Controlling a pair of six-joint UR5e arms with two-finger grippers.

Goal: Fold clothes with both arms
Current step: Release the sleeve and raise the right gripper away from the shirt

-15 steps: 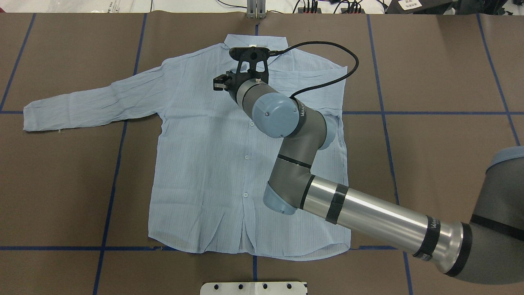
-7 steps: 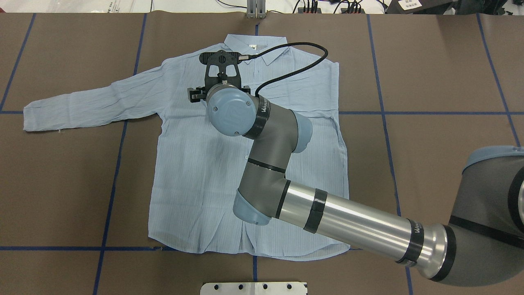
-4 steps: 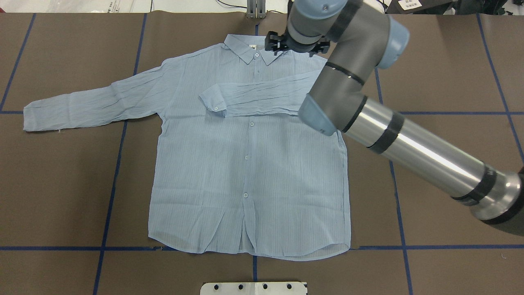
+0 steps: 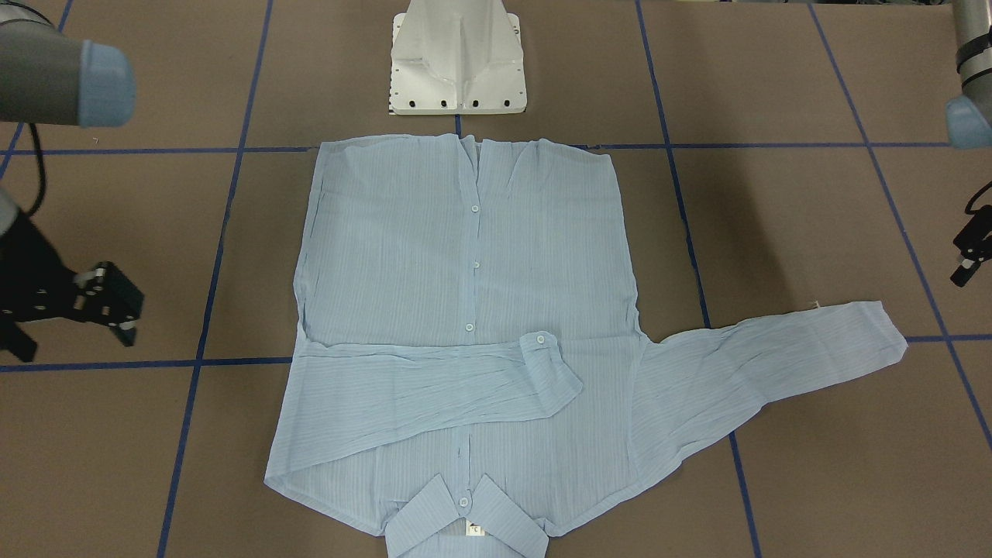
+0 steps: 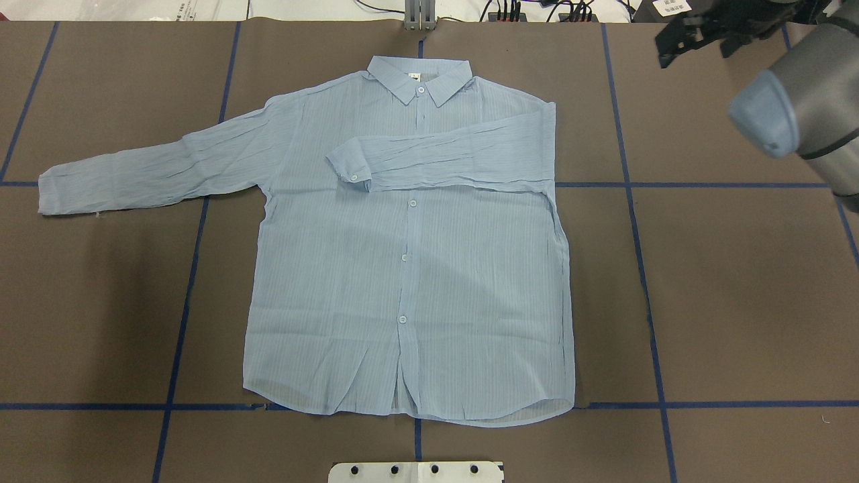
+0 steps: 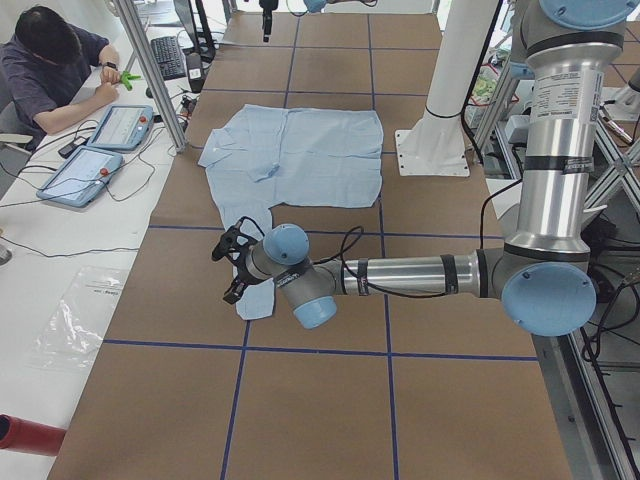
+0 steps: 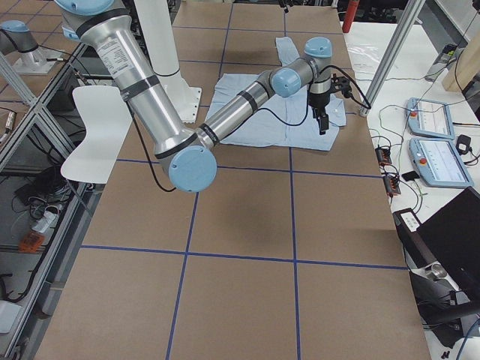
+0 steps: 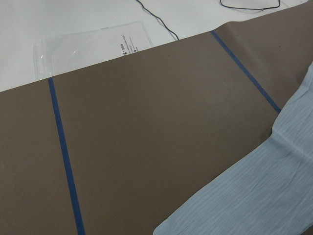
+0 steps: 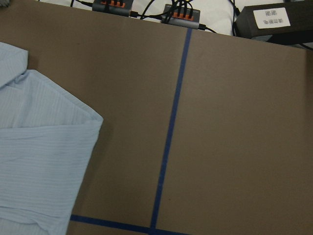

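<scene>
Front: shirt (image 4: 465, 256) flat mid-table. Right gripper (image 4: 115, 304) beside it, jaws apart, empty. Left gripper (image 4: 973, 248) at edge, opening unclear.
Overhead: one sleeve (image 5: 456, 157) across chest, other (image 5: 134, 176) outstretched.
Likely light, limp. Pinch cuff (image 5: 50, 194).

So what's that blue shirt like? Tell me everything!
The shirt is thin, pale blue cloth with fine stripes, lying flat and buttoned, front up, on the brown table. It has a collar with a tiny white label, and small white buttons down the middle. One sleeve is folded across the chest; the other sleeve lies stretched out sideways, wrinkly. Nothing is holding it.
</scene>
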